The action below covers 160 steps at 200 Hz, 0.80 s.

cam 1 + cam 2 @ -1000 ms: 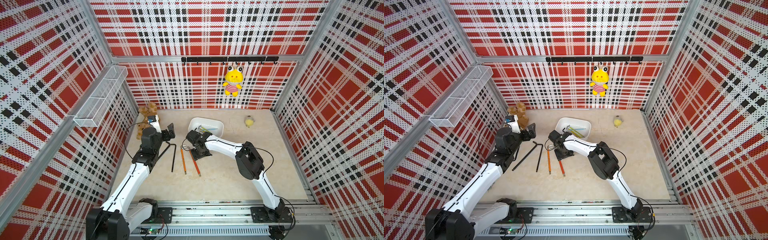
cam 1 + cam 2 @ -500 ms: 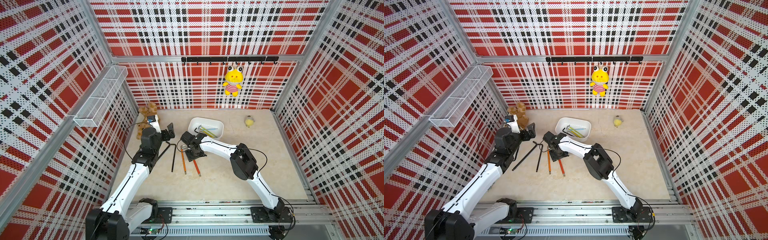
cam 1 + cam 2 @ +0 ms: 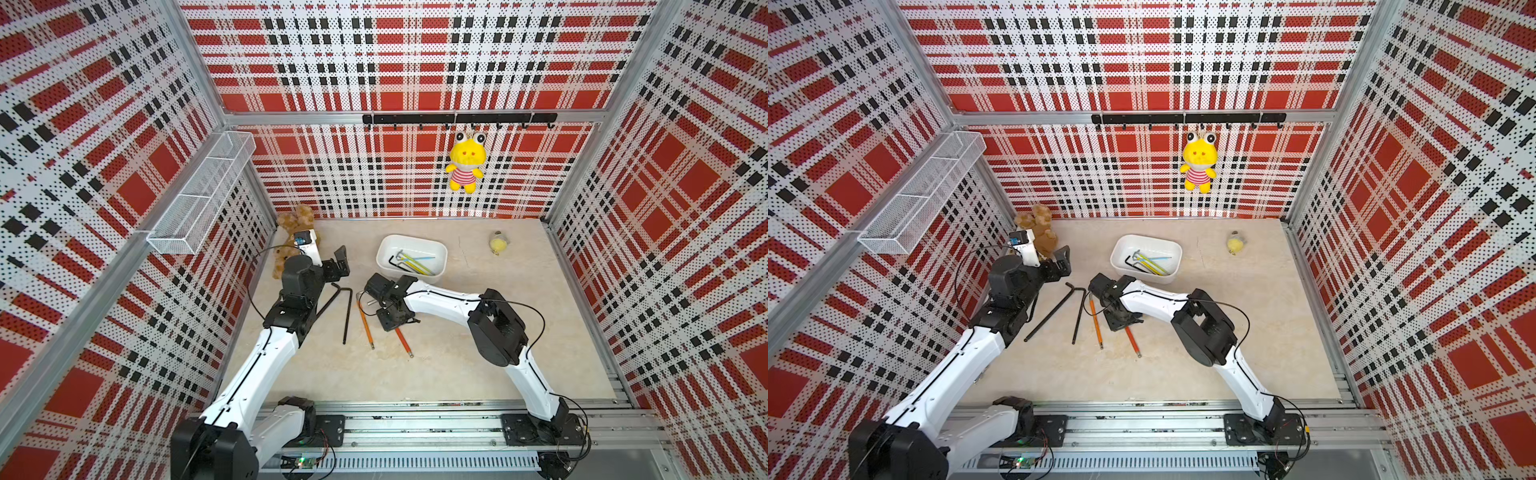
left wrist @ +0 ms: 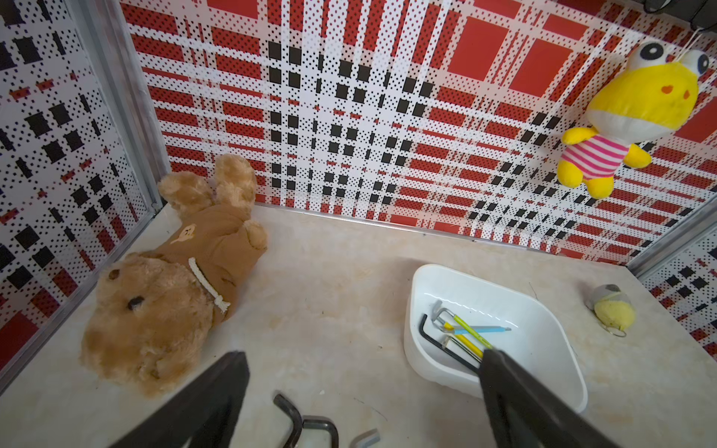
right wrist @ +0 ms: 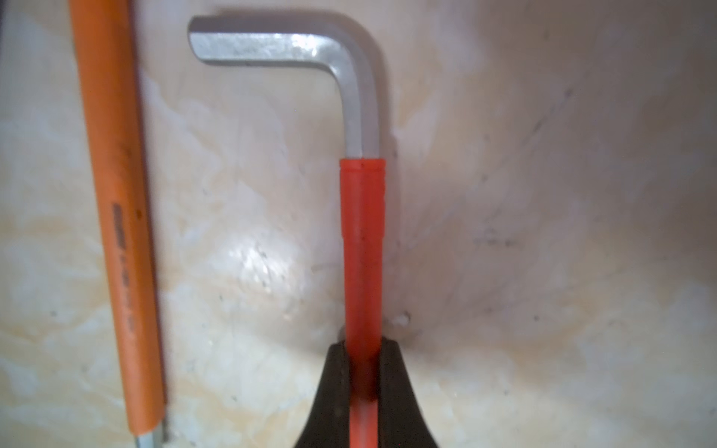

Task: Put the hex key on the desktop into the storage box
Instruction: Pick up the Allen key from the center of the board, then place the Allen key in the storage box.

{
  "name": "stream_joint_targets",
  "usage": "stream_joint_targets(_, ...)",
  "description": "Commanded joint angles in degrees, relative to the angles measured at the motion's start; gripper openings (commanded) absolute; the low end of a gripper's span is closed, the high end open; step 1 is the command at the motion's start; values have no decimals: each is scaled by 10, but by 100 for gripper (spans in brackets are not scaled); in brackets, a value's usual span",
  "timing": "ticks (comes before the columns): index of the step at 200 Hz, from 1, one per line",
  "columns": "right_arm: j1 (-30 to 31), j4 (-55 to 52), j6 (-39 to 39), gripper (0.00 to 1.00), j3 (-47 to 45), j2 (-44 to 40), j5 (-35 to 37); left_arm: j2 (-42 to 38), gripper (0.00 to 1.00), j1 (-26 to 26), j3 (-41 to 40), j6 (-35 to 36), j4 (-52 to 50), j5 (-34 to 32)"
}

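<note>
Probably a robot test cell: plaid perforated walls (image 3: 374, 62), aluminium rails (image 3: 291, 119).

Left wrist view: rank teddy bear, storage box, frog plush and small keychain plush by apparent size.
1. brown teddy bear
2. storage box
3. yellow frog plush: looks close to the box and hangs farther back, so this pair is unsure
4. small yellow keychain plush

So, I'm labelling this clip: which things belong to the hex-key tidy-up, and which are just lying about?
Job: red-sleeved hex key in the right gripper; orange hex key; two black hex keys; storage box.
Lying about: teddy bear; hanging frog toy; small yellow plush; wire basket.
</note>
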Motion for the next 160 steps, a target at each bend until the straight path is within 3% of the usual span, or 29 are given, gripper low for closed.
stream_joint_targets(1, -40, -15, -25, 0, -56, -48, 33, -9, 100, -2, -1, 4, 7, -1)
stream_joint_targets(41, -92, 42, -163, 0, -63, -165, 22, -10, 100, -1, -1, 4, 6, -1)
stream_joint_targets(85, -145, 110, -359, 0, -19, -197, -25, -10, 100, 0, -2, 4, 7, -1)
stream_joint_targets(131, -158, 221, -486, 0, 43, -159, -55, -10, 100, -1, -2, 4, 5, -3)
stream_joint_targets(160, -178, 204, -510, 0, 153, -61, -57, -9, 100, 0, -2, 5, 5, -6)
